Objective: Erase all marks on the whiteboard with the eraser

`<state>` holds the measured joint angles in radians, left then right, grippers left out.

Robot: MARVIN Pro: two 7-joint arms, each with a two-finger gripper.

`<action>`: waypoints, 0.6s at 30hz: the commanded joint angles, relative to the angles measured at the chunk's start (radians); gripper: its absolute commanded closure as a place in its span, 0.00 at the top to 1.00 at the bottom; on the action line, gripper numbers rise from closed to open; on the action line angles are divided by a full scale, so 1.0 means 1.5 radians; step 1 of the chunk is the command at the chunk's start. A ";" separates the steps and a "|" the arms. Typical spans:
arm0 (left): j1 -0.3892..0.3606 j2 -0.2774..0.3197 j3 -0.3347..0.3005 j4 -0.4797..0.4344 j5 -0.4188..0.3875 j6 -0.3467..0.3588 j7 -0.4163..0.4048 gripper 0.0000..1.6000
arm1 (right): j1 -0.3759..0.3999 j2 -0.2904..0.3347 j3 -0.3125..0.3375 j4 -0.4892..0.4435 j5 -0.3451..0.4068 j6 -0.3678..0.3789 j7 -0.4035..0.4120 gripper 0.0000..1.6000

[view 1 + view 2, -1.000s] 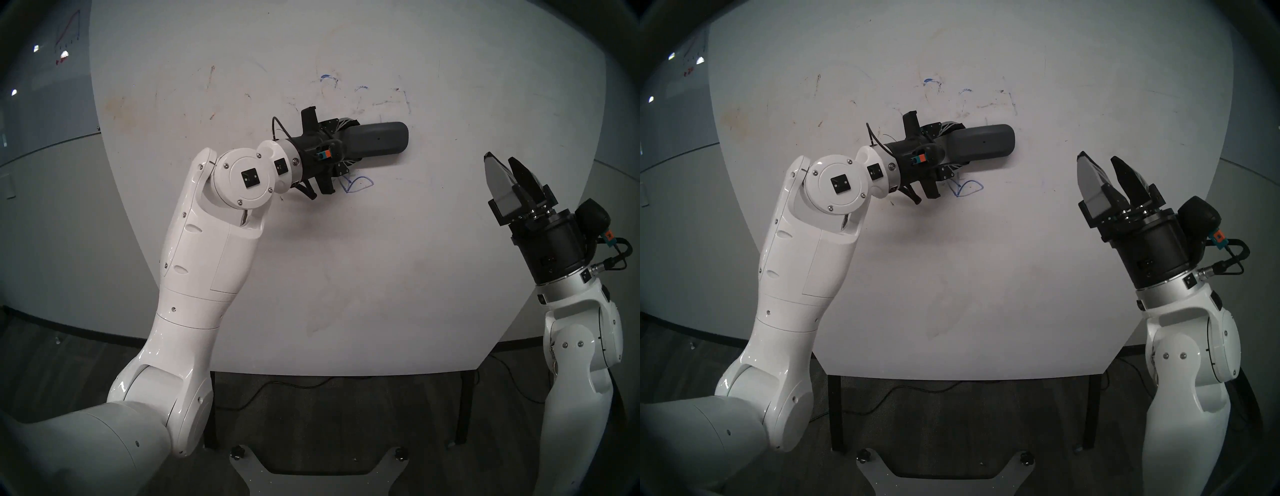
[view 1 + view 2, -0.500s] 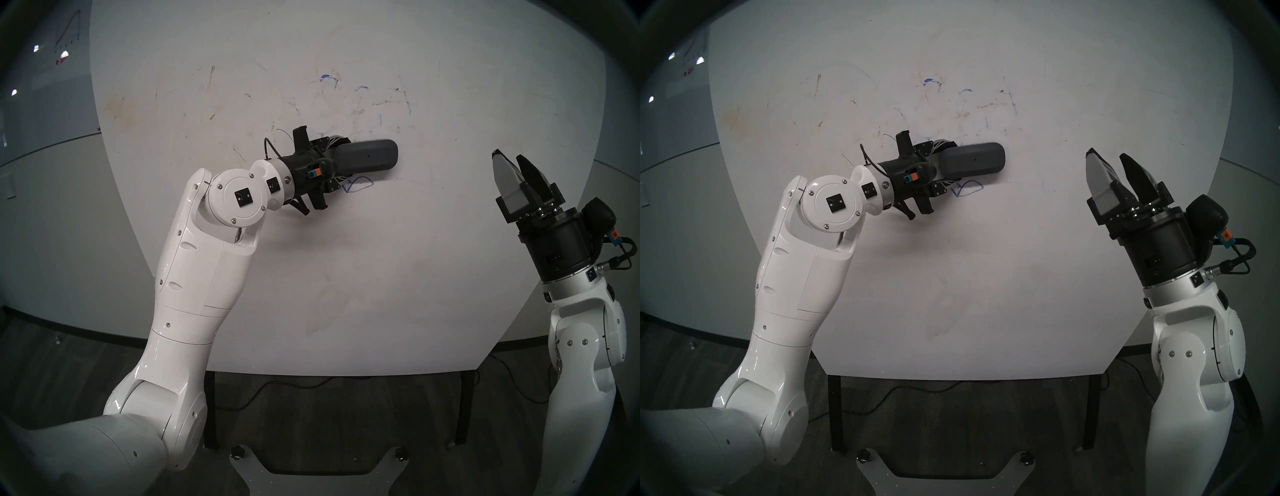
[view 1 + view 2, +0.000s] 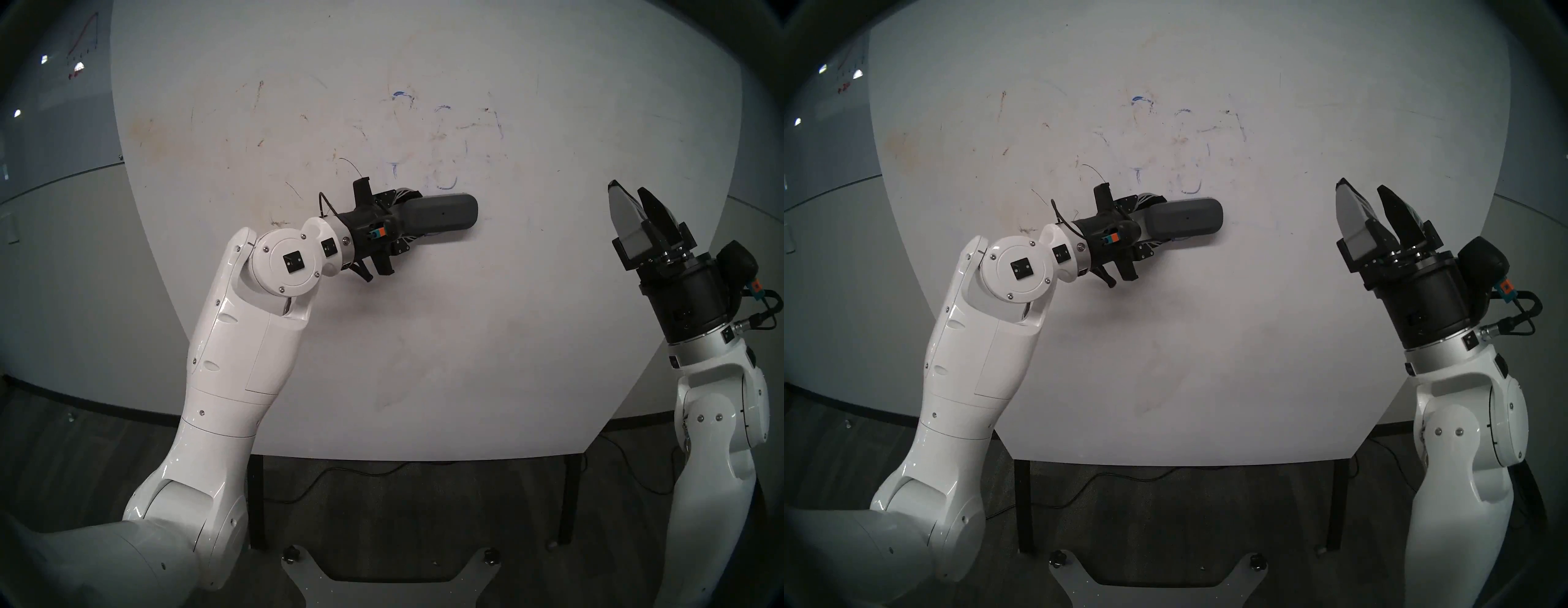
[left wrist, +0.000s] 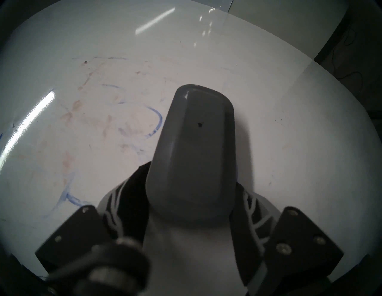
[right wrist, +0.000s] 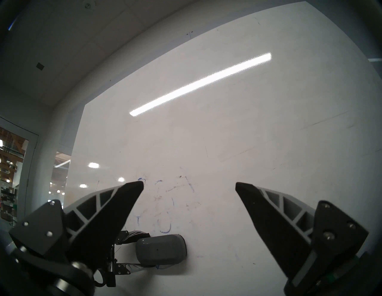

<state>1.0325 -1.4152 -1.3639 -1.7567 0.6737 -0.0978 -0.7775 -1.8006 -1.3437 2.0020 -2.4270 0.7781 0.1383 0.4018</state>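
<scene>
- The left gripper (image 3: 413,214) has its two jaws clamped on the near end of the eraser (image 3: 441,213), one jaw on each long side; the far, rounded end sticks straight out ahead of the fingertips.
- The eraser lies flat against the whiteboard (image 3: 424,318), its smooth dark grey top facing the cameras (a tiny dark dot sits near the middle of that top, clearest in the left wrist view (image 4: 199,124)).
- The black fingers (image 4: 251,208) carry pale, branching rib patterns and bow around the block.
- Just beside the jaws, on the upper side in the head views, lie the marks (image 3: 445,184): a thin blue curved stroke close to the eraser's edge and a short blue tick near it; a sliver of blue peeks out from under the eraser's lower edge.
- Farther out from the jaws, paler blue remnants scatter higher on the board, with one darker blue dab at the top of the group (image 3: 399,94).
- Brownish smudges and short dark scratches are mixed among them; the board surface is glossy and reflects ceiling lights.
- The right gripper (image 3: 628,204) hovers well apart from the eraser, off to the robot's right; its jaws stand parted and hold nothing, as the right wrist view shows (image 5: 189,186).
- No containers appear in any view.
</scene>
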 commanded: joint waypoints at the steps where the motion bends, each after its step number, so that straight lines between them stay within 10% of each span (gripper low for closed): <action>1: 0.010 0.022 -0.033 0.062 0.025 0.036 0.006 0.00 | 0.007 0.001 0.000 -0.011 -0.005 -0.002 -0.006 1.00; 18: 0.019 0.030 -0.044 0.073 0.017 0.027 0.006 0.00 | 0.011 -0.001 -0.003 -0.011 -0.013 -0.003 -0.017 1.00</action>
<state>1.0622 -1.4073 -1.3691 -1.7340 0.6598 -0.1194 -0.7799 -1.7947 -1.3467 2.0048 -2.4270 0.7583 0.1381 0.3736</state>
